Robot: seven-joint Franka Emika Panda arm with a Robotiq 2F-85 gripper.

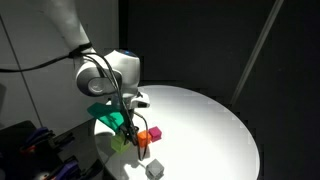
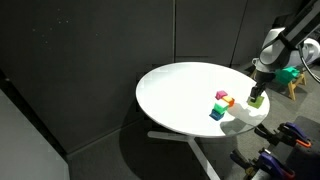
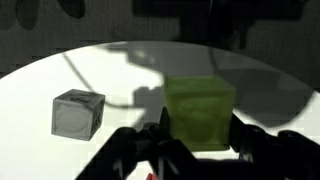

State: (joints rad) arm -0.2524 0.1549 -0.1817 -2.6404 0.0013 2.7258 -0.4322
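Claw [image 3: 198, 142] is pinching the green block [image 3: 198, 110] rn, jaws sitting narrow w/ one finger pressing on each side, so it's def gripping it and not just hovering. In the wrist view the block's filling the middle of the frame, right btwn the dark fingers [image 3: 150, 145]. It's not resting on the white round table [image 3: 60, 75] tbh, it's hanging above it.

Gray cube [image 3: 78, 112] is sitting to the left of the green block in that view, apart from it, not touching.

In an exterior view the arm [image 2: 285, 40] is reaching down over the right edge of the table, w/ the claw [image 2: 258, 90] coming straight down onto the green block [image 2: 256, 100]. Small cluster of coloured blocks [image 2: 220, 105] is lying just left of it, near but apart afaict.

In an exterior view the claw [image 1: 131, 128] is pointing down at the near left part of the table. Orange block [image 1: 155, 132] is sitting just to its right, and the gray cube [image 1: 153, 168] is lying nearer still, close to the table's edge. Grip itself is looking too small and dark there to make out.
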